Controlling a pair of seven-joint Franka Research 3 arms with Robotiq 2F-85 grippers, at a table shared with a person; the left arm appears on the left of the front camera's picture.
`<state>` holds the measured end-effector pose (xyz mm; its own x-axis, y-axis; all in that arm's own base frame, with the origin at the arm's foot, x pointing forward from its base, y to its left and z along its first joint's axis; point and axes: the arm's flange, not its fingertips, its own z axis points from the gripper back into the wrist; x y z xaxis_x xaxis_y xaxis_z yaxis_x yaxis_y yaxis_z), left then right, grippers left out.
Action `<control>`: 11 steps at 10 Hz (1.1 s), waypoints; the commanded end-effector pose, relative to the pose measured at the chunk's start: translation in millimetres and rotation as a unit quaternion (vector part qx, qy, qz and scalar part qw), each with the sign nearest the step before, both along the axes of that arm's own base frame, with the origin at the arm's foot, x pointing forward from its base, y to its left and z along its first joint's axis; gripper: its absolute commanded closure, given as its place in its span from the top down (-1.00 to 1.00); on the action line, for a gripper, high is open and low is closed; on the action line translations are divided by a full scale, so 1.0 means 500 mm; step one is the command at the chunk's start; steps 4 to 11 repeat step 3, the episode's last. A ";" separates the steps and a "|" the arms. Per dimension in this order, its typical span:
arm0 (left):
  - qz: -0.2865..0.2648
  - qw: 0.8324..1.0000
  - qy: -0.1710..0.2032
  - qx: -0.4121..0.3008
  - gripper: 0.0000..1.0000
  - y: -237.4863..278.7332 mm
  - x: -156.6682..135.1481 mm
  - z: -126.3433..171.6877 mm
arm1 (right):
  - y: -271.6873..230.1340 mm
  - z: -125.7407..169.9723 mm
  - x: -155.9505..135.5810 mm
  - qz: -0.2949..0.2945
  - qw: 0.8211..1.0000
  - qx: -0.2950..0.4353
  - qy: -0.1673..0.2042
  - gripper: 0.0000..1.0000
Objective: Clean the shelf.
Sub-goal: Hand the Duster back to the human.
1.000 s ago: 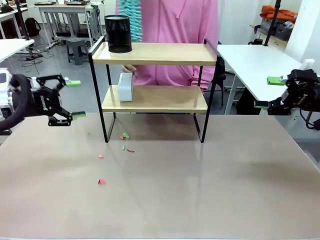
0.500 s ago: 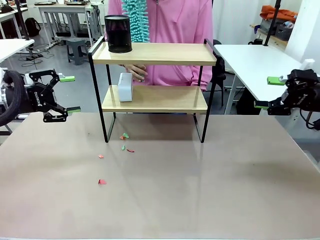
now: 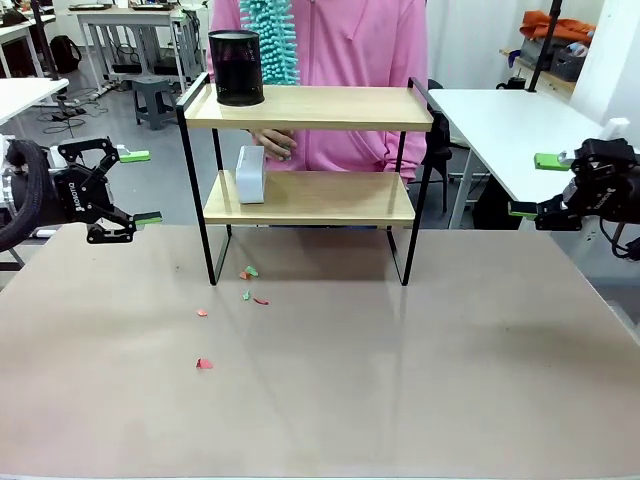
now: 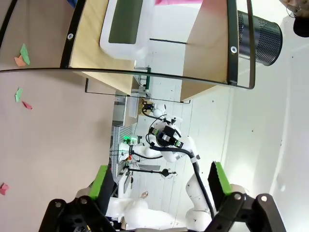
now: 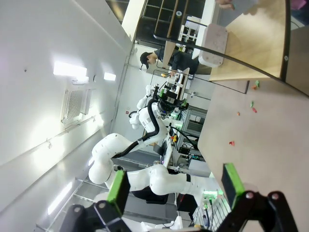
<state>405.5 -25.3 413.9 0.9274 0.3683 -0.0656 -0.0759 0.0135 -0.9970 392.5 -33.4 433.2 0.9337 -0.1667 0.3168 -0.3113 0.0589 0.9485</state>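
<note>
The shelf (image 3: 308,175) is standing at the far middle of the brown table (image 3: 330,380), its long axis running across the view from side to side, its four black legs planted on the tabletop. Behind the shelf a person in a pink top (image 3: 350,60) is standing, holding a turquoise fluffy duster (image 3: 270,35) above the shelf's upper board and reaching a hand (image 3: 272,142) in under that board. On the upper board, at the shelf's left end, a black mesh cup (image 3: 235,67) is standing; on the lower board, below it, a small white box (image 3: 250,174) is sitting just beside the person's hand.

The left gripper (image 3: 128,188) is hovering off the shelf's left end, near it, fingers spread wide and holding nothing; in its wrist view the shelf (image 4: 145,48) is lying straight ahead along the fingers. The right gripper (image 3: 535,186) is hanging off the shelf's right end, farther out, also spread wide and empty. By my reading, the left arm is the nearer one to the cup and box.

In front of the shelf's left legs, small red and green paper scraps (image 3: 250,285) are lying scattered on the table.
</note>
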 end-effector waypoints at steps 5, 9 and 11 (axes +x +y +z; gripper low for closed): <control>0.002 1.000 -0.003 -0.010 1.00 -0.004 -0.006 0.003 | -0.007 0.008 -0.001 0.009 1.000 -0.002 0.003 1.00; 0.002 1.000 -0.003 -0.010 1.00 -0.004 -0.006 0.003 | -0.007 0.008 -0.001 0.009 1.000 -0.002 0.003 1.00; 0.002 1.000 -0.003 -0.010 1.00 -0.004 -0.006 0.003 | -0.007 0.008 -0.001 0.009 1.000 -0.002 0.003 1.00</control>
